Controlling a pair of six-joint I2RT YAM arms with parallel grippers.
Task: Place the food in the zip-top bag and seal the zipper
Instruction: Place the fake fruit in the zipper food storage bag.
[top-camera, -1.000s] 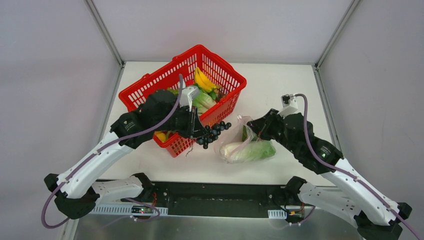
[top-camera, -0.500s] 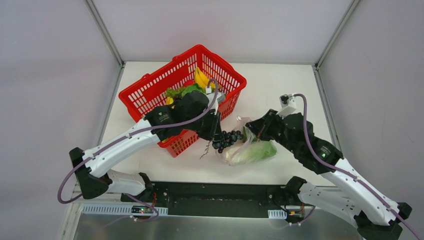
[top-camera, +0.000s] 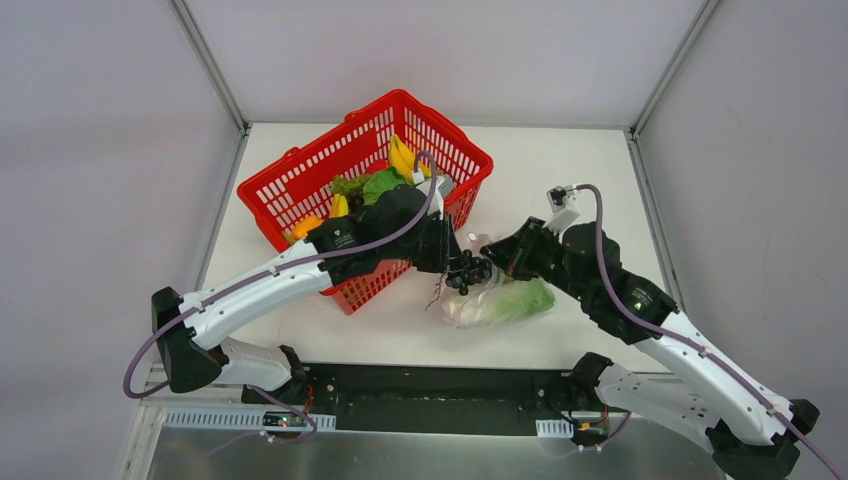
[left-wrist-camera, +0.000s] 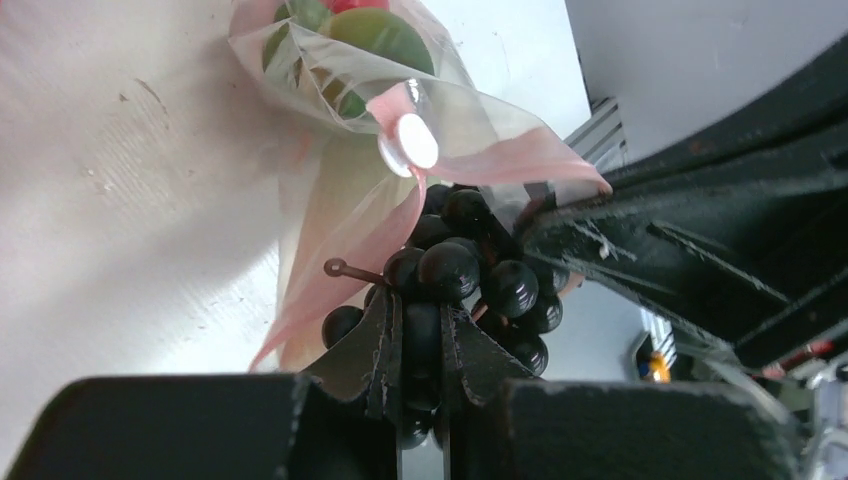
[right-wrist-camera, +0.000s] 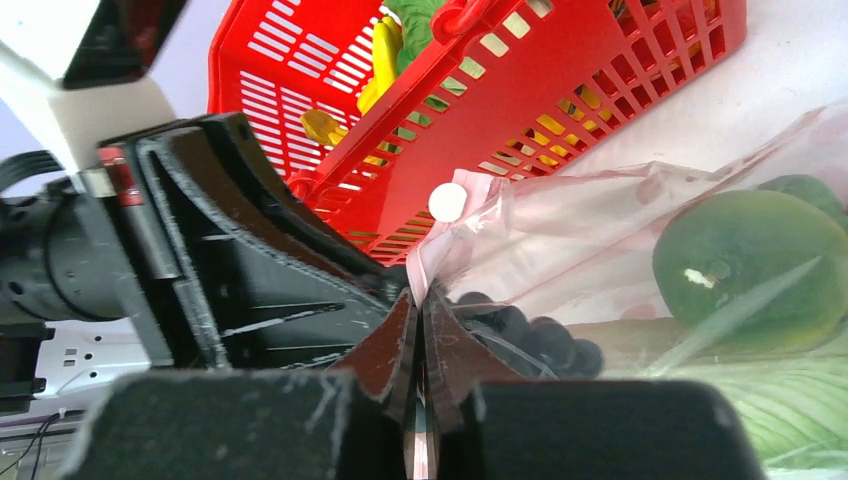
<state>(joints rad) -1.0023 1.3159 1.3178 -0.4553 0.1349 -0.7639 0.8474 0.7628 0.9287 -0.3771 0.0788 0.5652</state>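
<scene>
My left gripper (top-camera: 462, 270) is shut on a bunch of dark grapes (left-wrist-camera: 470, 270) and holds it at the mouth of the zip-top bag (top-camera: 500, 300). The grapes press against the bag's pink zipper (left-wrist-camera: 520, 160) edge, near a white disc (left-wrist-camera: 408, 142). My right gripper (right-wrist-camera: 420, 298) is shut on that mouth edge and holds it up. Through the clear plastic I see the grapes (right-wrist-camera: 520, 330), a green fruit (right-wrist-camera: 750, 250) and long white-green cabbage (top-camera: 490, 305). More food, bananas (top-camera: 405, 160) and leafy greens (top-camera: 375, 185), lies in the basket.
A red mesh basket (top-camera: 300, 170) stands on the white table behind my left arm, close to the bag's left side. Grey walls enclose the table on three sides. The left gripper's black fingers (right-wrist-camera: 280, 270) sit right beside my right gripper.
The left arm carried the grapes rightward from the basket's front corner to the bag's mouth. The right gripper shifted slightly left, still holding the bag's edge.
</scene>
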